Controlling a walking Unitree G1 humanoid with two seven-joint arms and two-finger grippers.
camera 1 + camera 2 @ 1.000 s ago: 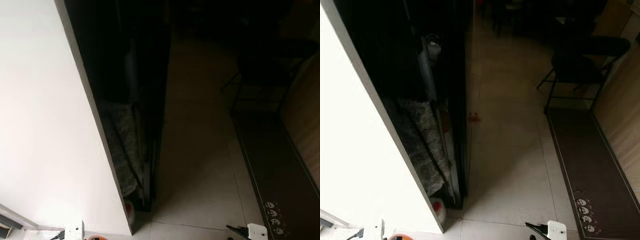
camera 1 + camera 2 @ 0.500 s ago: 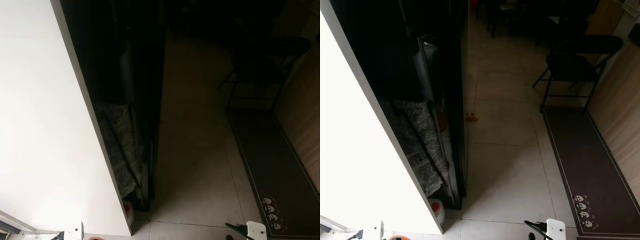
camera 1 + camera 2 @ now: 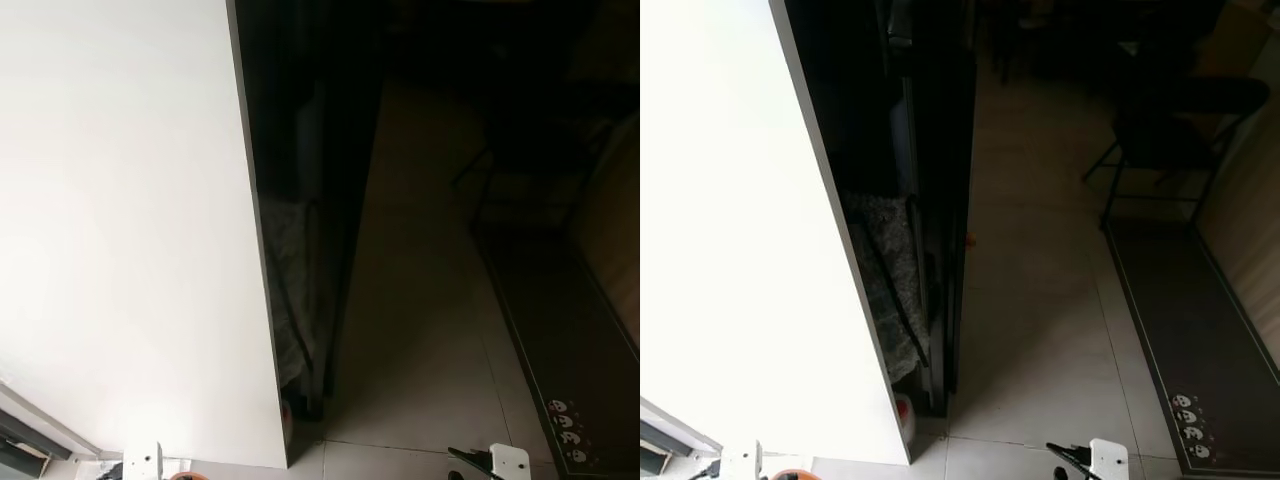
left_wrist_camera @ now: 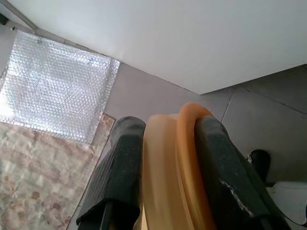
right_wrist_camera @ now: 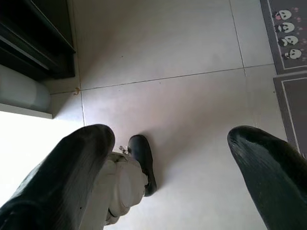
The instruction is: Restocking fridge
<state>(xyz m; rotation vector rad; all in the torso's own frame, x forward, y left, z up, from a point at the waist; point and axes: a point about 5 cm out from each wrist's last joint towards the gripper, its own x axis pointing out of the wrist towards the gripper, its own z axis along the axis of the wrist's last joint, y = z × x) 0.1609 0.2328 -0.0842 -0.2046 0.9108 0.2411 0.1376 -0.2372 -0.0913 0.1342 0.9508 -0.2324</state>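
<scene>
Fridge [image 3: 760, 250] stands as a tall white panel just ahead and to the left claw's side; you can't tell from here whether this is its door or its flank, so settle that before you commit. Left claw [image 4: 165, 158] has its two fingers pressed tight on an orange item [image 4: 175, 167], seemingly a curved lid or cup, low at your left, near the white panel's foot. Keep that squeeze steady and carry it level as you turn toward the opening. Right claw [image 5: 168, 158] hangs low with its fingers spread wide and nothing between them, so use it for the handle. Beyond the right claw the floor [image 3: 1040, 300] is bare tile. A dark rug [image 3: 1185, 340] runs along its far right edge, with a chair [image 3: 1165, 130] further ahead. Mind the dark shelf unit [image 3: 930, 200] close beside the white panel's edge.
</scene>
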